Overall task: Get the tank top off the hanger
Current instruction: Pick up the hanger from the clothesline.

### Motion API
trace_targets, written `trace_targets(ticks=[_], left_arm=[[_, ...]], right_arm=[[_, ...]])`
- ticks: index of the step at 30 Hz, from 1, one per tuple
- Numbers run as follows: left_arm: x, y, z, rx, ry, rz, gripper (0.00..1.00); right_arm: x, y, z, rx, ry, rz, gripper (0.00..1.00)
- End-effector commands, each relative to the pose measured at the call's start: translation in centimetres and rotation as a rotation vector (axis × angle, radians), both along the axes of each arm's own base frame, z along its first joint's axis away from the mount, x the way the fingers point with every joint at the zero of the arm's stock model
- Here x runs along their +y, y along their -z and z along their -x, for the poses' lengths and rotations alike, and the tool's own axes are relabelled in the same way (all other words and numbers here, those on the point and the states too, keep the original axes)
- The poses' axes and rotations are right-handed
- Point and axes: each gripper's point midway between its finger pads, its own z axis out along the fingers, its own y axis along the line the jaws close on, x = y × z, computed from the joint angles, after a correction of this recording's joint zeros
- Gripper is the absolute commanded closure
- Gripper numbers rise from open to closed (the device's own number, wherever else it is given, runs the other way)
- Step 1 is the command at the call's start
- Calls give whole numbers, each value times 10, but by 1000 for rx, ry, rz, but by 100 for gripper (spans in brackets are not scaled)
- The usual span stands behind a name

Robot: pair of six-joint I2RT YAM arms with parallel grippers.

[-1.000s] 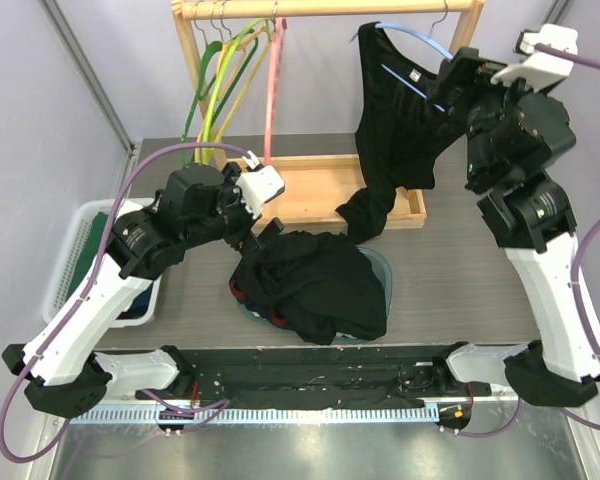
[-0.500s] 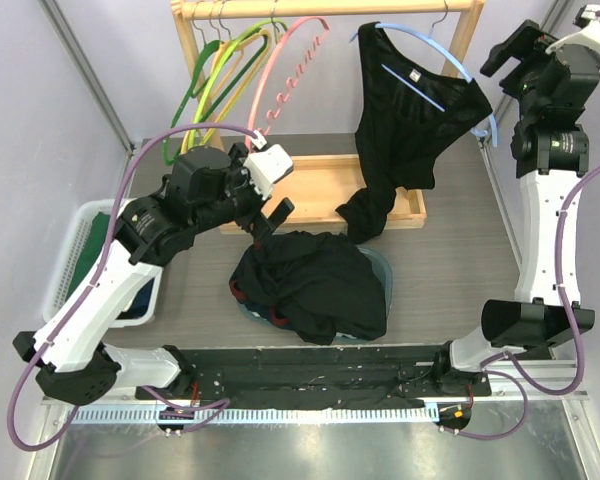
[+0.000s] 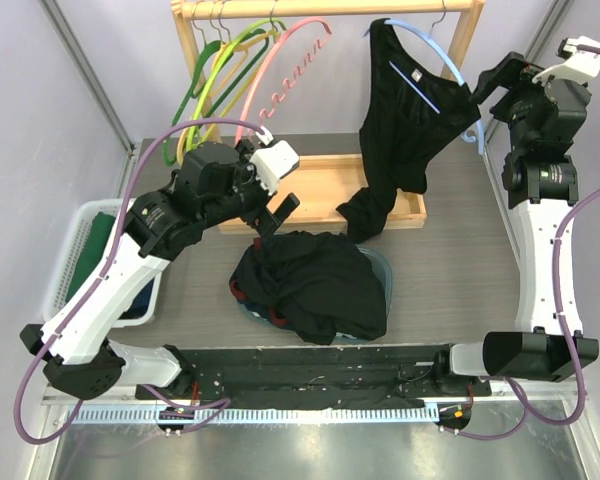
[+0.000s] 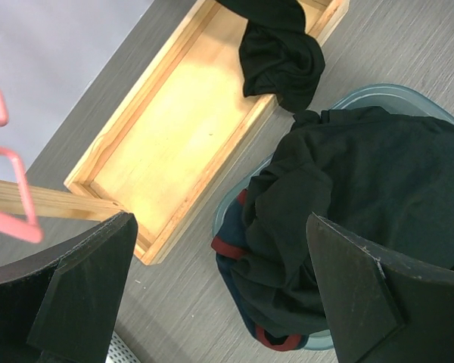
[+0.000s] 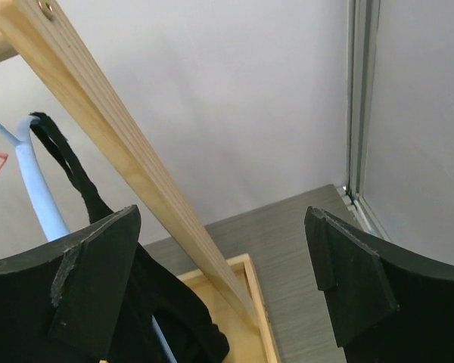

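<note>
At the far left a white basket [image 3: 72, 262] holds green cloth, apparently a drop-off spot for removed garments. Bare green, yellow and pink hangers [image 3: 242, 62] hang from the wooden rail [image 3: 330, 8], seemingly already stripped. The left gripper [image 4: 219, 227] hovers with its jaws spread wide and nothing between them, above a heap of dark clothes [image 3: 315, 285] piled on a bluish dish [image 3: 382, 268]; it seems parked there, ready to receive or steady cloth. Behind the heap lies a shallow wooden tray [image 3: 310, 185], and the tail of the black tank top [image 3: 410, 125] bunches into its right end. The tank top itself hangs from the rail on a light blue hanger [image 3: 450, 65]. It is caught mostly over the hanger's left side, while one strap is still looped over the right limb near its end, so it looks partly slipped off. The right gripper [image 5: 221, 227] is raised beside the hanger's right end, jaws released and empty, likely placed to take the hanger or strap. A small pale mark sits inside the neckline, too small to read; no other writing shows.
</note>
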Motion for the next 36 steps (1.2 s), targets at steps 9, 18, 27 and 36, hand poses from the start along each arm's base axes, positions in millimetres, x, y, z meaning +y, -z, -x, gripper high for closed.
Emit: trace_targets(ticks=[9,18,27,36], left_arm=[[8,-19,-5,-44,-41,52,0],[10,-17,-5,-39,-43,52,0],[10,-20,-5,-38,-45,64,0],[18,-21,-3,-40,-53,68,0]], right_arm=[[-6,0,-20,-170,-191,-204,0],[35,-22,0,-248,-406,-245,0],[97,-22,20,-172,-533,-144,0],[121,-16,12,-107,-521,-88,0]])
